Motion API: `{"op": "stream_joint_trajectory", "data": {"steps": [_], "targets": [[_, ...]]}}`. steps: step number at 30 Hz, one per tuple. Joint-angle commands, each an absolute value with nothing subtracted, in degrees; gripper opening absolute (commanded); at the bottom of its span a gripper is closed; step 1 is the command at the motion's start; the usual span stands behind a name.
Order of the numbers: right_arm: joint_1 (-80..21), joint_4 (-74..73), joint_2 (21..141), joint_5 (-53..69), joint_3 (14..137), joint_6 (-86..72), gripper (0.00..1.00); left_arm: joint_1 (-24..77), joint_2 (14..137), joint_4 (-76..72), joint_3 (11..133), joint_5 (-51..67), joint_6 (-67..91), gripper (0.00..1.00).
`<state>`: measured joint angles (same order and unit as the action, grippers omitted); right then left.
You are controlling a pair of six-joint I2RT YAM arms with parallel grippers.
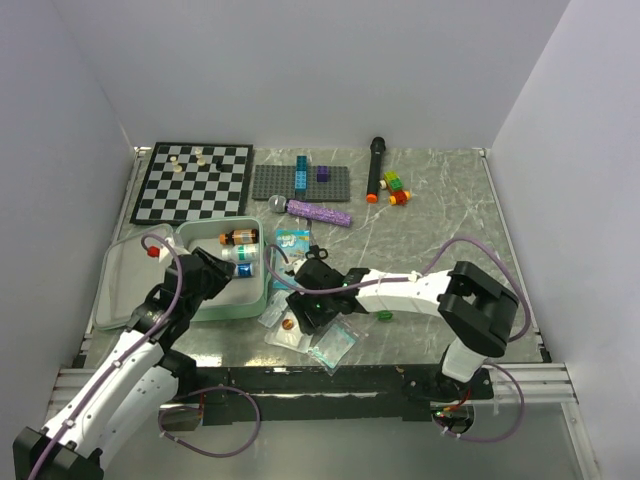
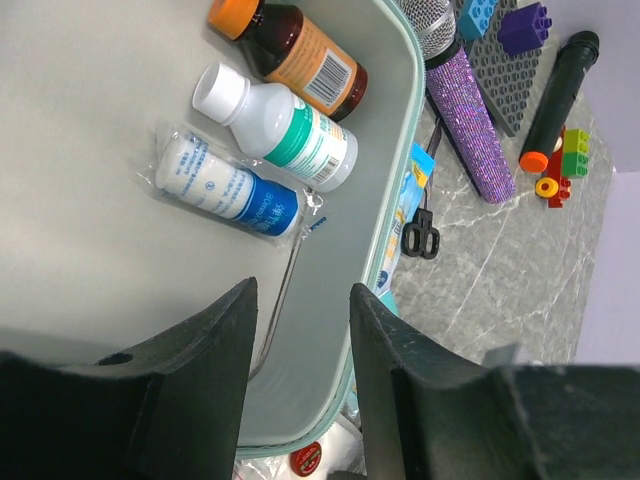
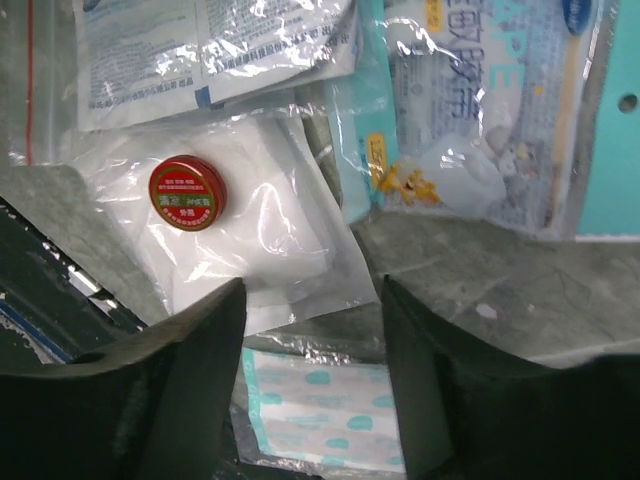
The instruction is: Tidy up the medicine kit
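Note:
The mint-green medicine kit [image 1: 122,288] lies open at the left. Its right half [image 2: 385,215] holds a brown bottle [image 2: 292,48], a white bottle with a green label [image 2: 285,128] and a bagged blue-and-white bottle [image 2: 225,187]. My left gripper [image 2: 300,300] is open and empty above that half, near its front rim; it also shows in the top view [image 1: 213,272]. My right gripper [image 3: 312,300] is open and empty just above loose packets right of the kit: a white gauze packet [image 3: 270,245] with a small red tin [image 3: 187,193] on it, a teal-dotted plaster packet [image 3: 320,410] and a tape pack [image 3: 490,110].
A chessboard [image 1: 193,182] and a grey studded plate [image 1: 302,182] lie at the back. A purple glitter microphone [image 1: 318,212], a black microphone [image 1: 375,168] and coloured bricks [image 1: 396,188] are behind the packets. Small black scissors [image 2: 420,235] lie beside the kit. Walls close three sides.

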<state>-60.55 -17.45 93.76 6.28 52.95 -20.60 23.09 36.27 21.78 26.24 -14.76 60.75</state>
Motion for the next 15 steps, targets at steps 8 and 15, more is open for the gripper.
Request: {"op": "stream_joint_trajectory", "data": {"steps": [8,15], "targets": [[-60.6,-19.8,96.6,5.6,56.8,-21.4,0.37,22.9,34.2,21.2,25.2,-14.1,60.8,0.47],[-59.9,-22.9,90.5,2.3,54.3,-21.1,0.0,22.9,34.1,20.7,25.0,-14.2,60.5,0.47]]}}
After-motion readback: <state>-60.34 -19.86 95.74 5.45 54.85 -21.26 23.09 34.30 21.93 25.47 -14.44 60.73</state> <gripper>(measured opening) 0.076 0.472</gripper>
